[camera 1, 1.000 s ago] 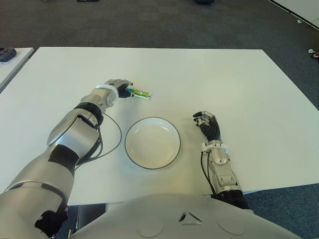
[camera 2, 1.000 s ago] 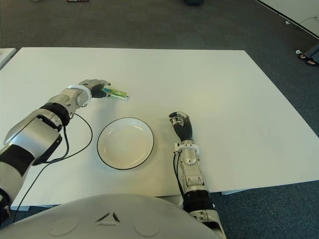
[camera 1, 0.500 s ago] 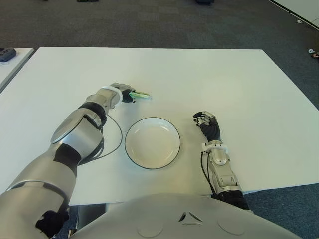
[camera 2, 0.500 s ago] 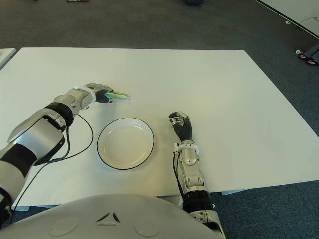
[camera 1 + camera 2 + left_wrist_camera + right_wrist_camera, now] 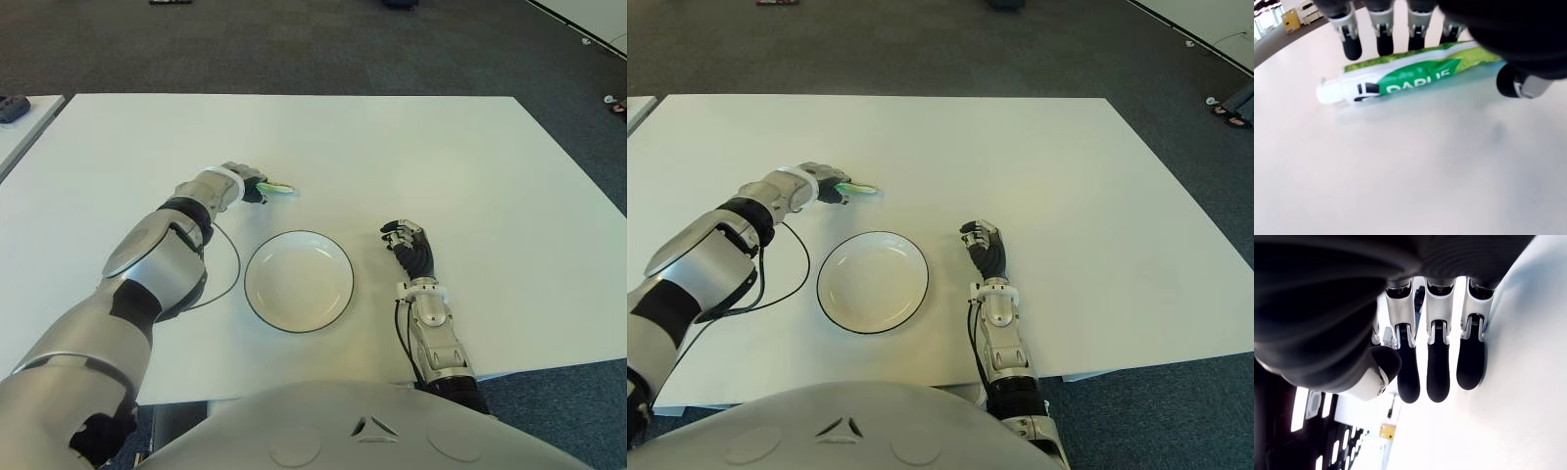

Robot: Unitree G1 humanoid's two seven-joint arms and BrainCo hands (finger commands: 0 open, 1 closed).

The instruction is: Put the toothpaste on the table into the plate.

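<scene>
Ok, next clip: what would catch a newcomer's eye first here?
The left hand, stretched out over the white table, fingers open around a green and white toothpaste tube just beyond the plate. Then the empty white plate with its dark rim, in front of the robot. The right hand shows to the plate's right, holding nothing.

The left hand (image 5: 238, 182) was open at one end of the toothpaste (image 5: 278, 187) beyond the plate (image 5: 299, 281) on the white counter (image 5: 421, 157); the right hand (image 5: 409, 245) showed right of the plate.
</scene>
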